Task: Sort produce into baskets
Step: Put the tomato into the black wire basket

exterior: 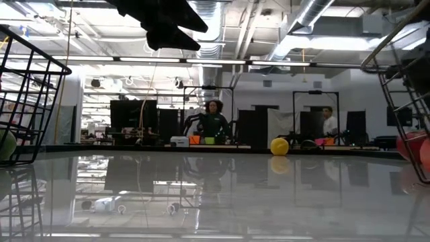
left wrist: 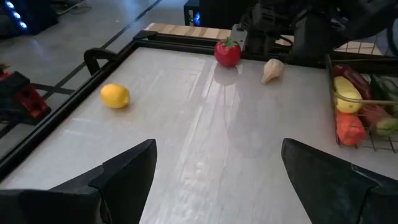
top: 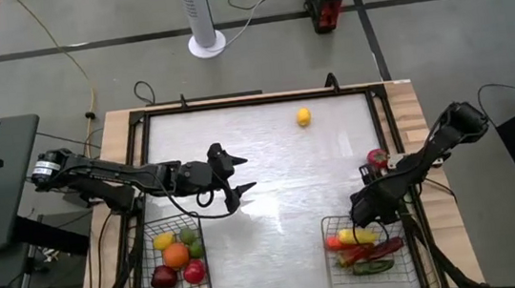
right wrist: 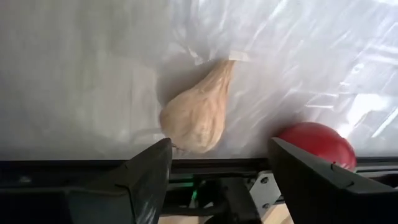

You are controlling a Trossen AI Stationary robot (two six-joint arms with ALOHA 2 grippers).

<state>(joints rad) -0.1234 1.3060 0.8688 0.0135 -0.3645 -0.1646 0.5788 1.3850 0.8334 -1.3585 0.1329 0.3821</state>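
A whitish garlic bulb lies on its side on the table near the right edge, next to a red tomato; both also show in the left wrist view, the garlic beside the tomato. My right gripper is open above the garlic, one finger on either side and clear of it; it also shows in the high view. My left gripper is open and empty over the table's left middle. A yellow lemon lies alone at the far side.
The left wire basket at the near left holds several round fruits. The right wire basket at the near right holds several long vegetables. A dark raised frame runs around the table. People stand in the room beyond.
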